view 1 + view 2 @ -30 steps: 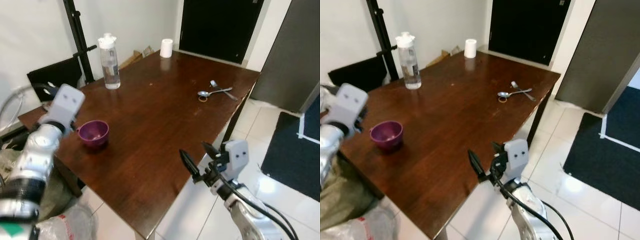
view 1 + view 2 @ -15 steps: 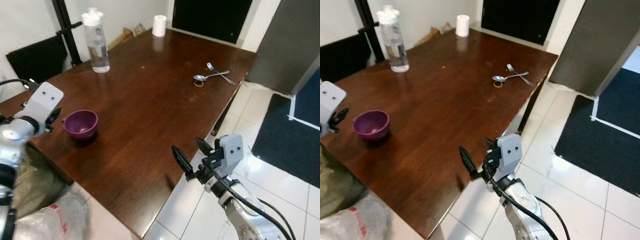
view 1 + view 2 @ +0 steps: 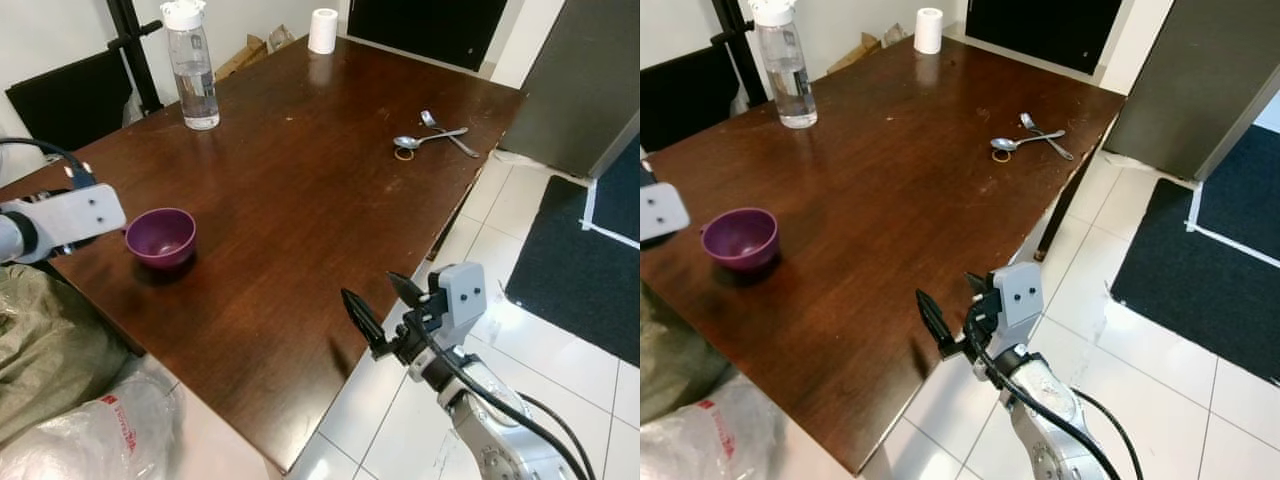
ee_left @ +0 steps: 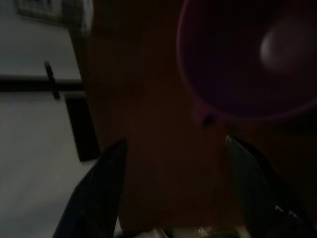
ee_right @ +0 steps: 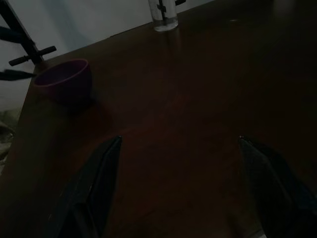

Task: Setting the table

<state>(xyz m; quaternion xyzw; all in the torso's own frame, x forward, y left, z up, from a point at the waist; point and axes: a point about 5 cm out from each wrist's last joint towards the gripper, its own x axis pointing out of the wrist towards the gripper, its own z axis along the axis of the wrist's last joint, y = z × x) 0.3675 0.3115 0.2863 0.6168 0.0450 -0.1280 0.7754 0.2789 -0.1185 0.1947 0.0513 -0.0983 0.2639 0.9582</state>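
A purple bowl (image 3: pixel 160 236) stands empty near the left edge of the dark wooden table (image 3: pixel 300 200). My left arm (image 3: pixel 60 215) reaches in from the left, just short of the bowl. In the left wrist view the left gripper (image 4: pixel 176 144) is open, with the bowl (image 4: pixel 247 59) close ahead of its fingers and untouched. A spoon (image 3: pixel 418 141) and a fork (image 3: pixel 445 135) lie crossed at the table's far right edge. My right gripper (image 3: pixel 383 305) hangs open over the table's near right edge, holding nothing.
A clear water bottle (image 3: pixel 190 65) with a white cap stands at the far left. A white paper roll (image 3: pixel 322 30) sits at the far end. A black stand (image 3: pixel 135 45) rises behind the table. White bags (image 3: pixel 90 440) lie on the tiled floor at near left.
The camera has shifted and tipped down. My left arm has dropped lower beside the bowl. The right gripper has held its place, still open.
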